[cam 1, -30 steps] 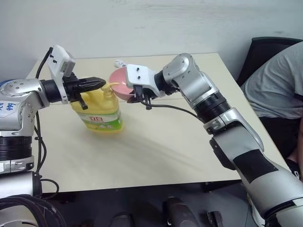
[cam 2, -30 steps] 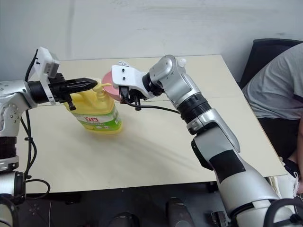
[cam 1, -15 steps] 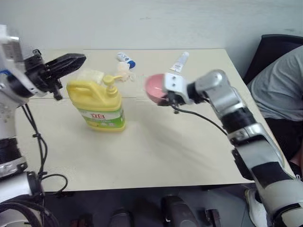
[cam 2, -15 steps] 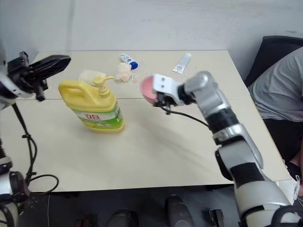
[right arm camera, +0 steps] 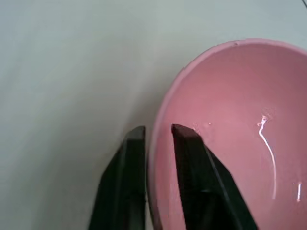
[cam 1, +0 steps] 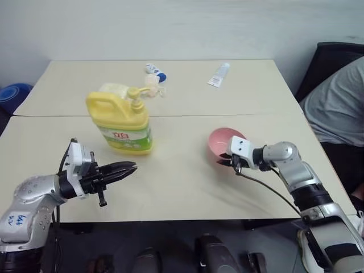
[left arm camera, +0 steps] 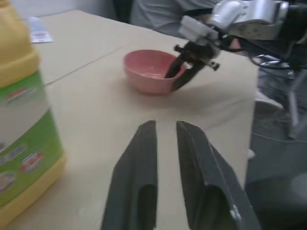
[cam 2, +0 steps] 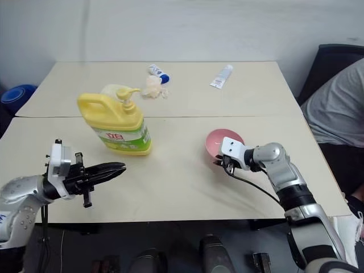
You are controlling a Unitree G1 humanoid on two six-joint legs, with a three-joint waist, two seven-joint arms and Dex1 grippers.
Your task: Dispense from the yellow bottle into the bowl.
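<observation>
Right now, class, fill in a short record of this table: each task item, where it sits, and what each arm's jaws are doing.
yellow bottle: upright on the table, left of centre, untouched
bowl: on the table, toward the right side; a streak of liquid inside
right gripper: jaws straddle the bowl's rim, one finger inside, one outside
left gripper: jaws slightly apart, holding nothing, near the table's front edge
back of table: small white tube, crumpled pale item

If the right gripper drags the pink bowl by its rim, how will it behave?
The bowl looks like thin, smooth plastic, so probably light and stiff. On the smooth table it should slide easily. With the right gripper straddling only one edge of the rim, a lift would likely tilt it.
</observation>
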